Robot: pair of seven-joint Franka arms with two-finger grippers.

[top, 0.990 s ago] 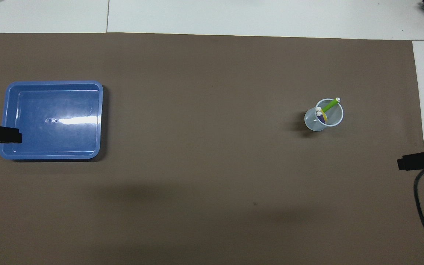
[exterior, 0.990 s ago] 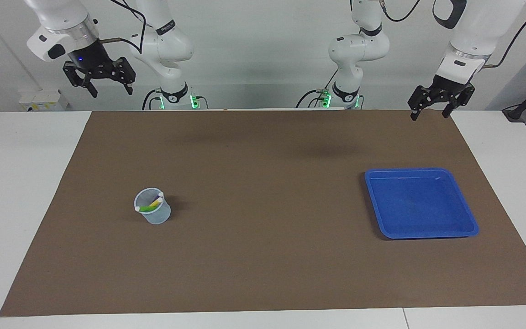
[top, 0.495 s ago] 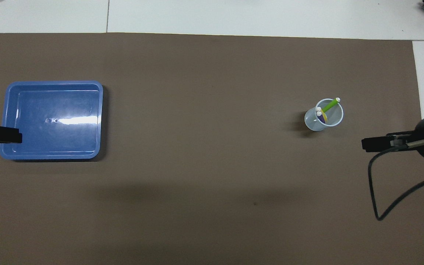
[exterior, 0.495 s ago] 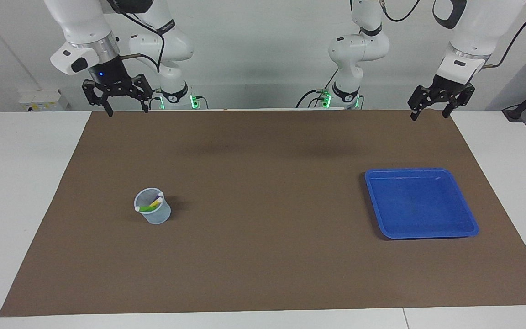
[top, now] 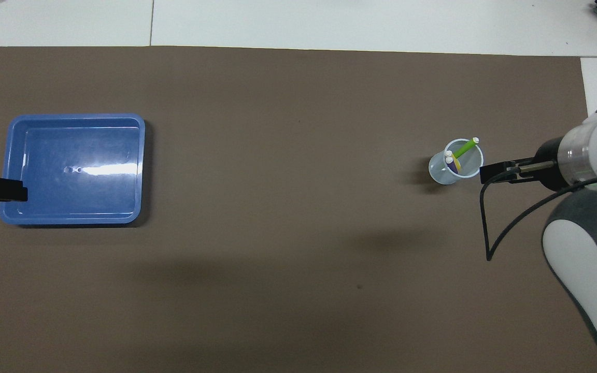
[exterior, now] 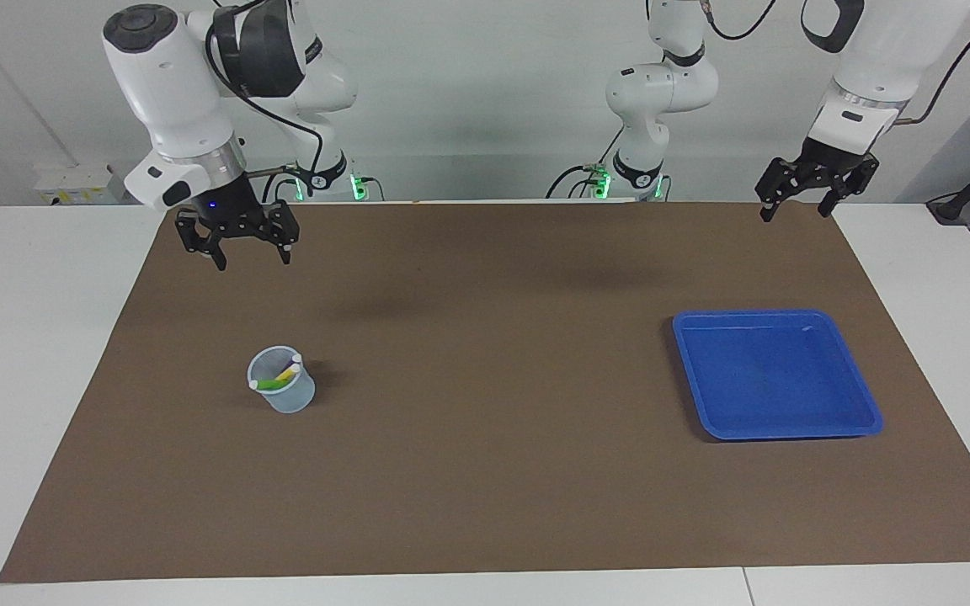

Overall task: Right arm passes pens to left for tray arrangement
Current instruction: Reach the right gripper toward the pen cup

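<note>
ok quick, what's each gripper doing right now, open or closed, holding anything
Left gripper: open, empty, waiting in the air at the left arm's end of the table.
Right gripper: open, empty, in the air over the mat.

A brown mat covers the white worktop. On the mat stand a blue tray and, well apart, a cup.

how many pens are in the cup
3, all standing in the translucent cup: green pen leaning on the rim, purple pen and yellow pen mostly hidden beside it.
</note>
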